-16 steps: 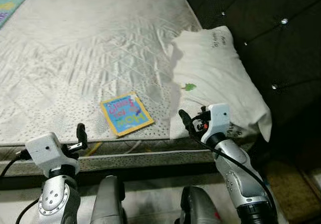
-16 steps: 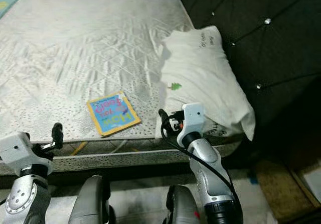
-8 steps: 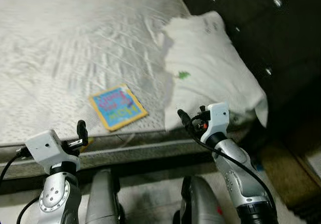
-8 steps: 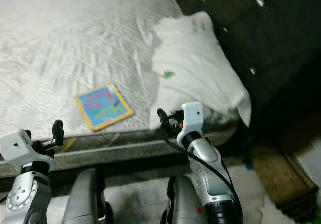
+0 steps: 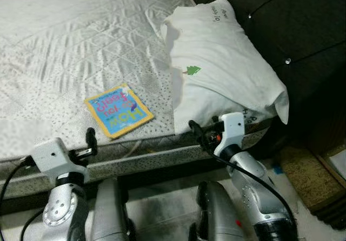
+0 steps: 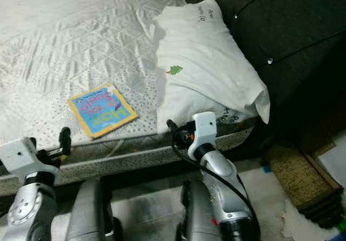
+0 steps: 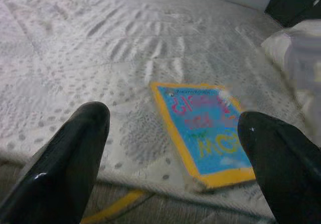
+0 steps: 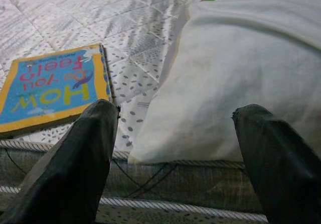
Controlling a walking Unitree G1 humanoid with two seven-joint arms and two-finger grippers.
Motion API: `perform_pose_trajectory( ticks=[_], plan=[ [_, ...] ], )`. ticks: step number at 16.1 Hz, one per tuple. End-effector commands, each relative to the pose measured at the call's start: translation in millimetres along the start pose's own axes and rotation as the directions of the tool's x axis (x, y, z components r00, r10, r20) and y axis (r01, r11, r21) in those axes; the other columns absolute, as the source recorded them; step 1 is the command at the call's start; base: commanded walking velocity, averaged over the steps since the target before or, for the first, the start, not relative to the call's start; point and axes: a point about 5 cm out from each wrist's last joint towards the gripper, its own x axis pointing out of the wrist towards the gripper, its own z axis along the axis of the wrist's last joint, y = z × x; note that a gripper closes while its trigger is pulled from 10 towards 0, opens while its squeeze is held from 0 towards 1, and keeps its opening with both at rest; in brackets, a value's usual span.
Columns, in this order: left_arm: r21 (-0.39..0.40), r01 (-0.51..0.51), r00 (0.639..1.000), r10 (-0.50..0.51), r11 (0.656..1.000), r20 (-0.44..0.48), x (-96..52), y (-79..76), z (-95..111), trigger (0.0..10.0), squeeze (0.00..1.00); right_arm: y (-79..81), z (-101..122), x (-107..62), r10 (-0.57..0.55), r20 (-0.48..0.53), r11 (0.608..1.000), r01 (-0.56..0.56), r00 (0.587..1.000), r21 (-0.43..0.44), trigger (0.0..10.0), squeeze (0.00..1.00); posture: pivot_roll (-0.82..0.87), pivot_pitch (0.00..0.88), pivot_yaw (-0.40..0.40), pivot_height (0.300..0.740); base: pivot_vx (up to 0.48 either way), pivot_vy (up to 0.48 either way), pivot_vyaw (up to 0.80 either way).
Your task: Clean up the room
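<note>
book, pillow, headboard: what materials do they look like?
Book: looks like thick glossy board, stiff square edges, printed blue and yellow cover.
Pillow: soft white woven fabric case, matte, creased, with a small green tree print.
Headboard: dark tufted upholstery with shiny studs; leather or fabric, cannot tell.

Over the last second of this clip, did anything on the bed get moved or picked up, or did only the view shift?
Only the view shifted: the robot's body moved, so the whole scene slid across the picture. The book lies flat near the mattress edge beside the pillow as before. The left gripper and right gripper are open and empty, short of the bed.
</note>
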Motion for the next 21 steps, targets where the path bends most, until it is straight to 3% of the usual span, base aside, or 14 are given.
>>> perform_pose_trajectory(
  ticks=[1, 3, 8, 14, 19, 21],
  plan=[
    [0.006, -0.014, 1.0, 0.014, 1.0, -0.007, -1.7, 4.9, -1, 10.0, 0.0, 4.1, 6, 1.8, 0.026, 0.023, 1.0, -0.026, 0.999, -0.004, 10.0, 0.0, -0.05, 0.175, -0.067, 0.518, 0.326, 0.0, 0.8],
    [0.006, -0.013, 1.0, 0.013, 1.0, -0.007, -1.4, 4.6, -1, 10.0, 0.0, 4.1, 6, 2.1, 0.024, 0.024, 1.0, -0.024, 0.999, 0.007, 10.0, 0.0, -0.04, 0.174, -0.067, 0.518, 0.328, 0.0, 0.8],
    [-0.002, -0.013, 1.0, 0.013, 1.0, -0.014, -0.9, 3.7, -2, 10.0, 0.0, 3.9, 6, 2.8, 0.022, 0.019, 1.0, -0.022, 1.0, 0.009, 10.0, 0.0, -0.04, 0.174, -0.069, 0.518, 0.331, 0.0, 0.0],
    [-0.028, -0.075, 0.996, 0.073, 0.997, -0.056, -0.2, 6.3, -8, 10.0, 0.0, 3.0, 4, 2.1, 0.022, 0.012, 0.999, -0.023, 1.0, 0.026, 10.0, 0.0, -0.04, 0.176, -0.069, 0.518, 0.0, 0.0, 0.0],
    [-0.02, -0.153, 0.986, 0.151, 0.988, -0.075, 1.3, 16.4, -9, 10.0, 0.0, 2.9, 1, 0.2, 0.024, 0.004, 0.999, -0.024, 1.0, 0.028, 10.0, 0.0, -0.05, 0.181, -0.068, 0.498, 0.0, 0.0, 0.0],
    [-0.018, -0.198, 0.977, 0.196, 0.98, -0.086, 1.4, 27.3, -8, 10.0, 0.0, 0.4, 0, -1.8, 0.017, -0.003, 1.0, -0.016, 1.0, 0.026, 10.0, 0.0, -0.05, 0.185, -0.069, 0.498, 0.0, 0.0, 0.0]
  ],
)
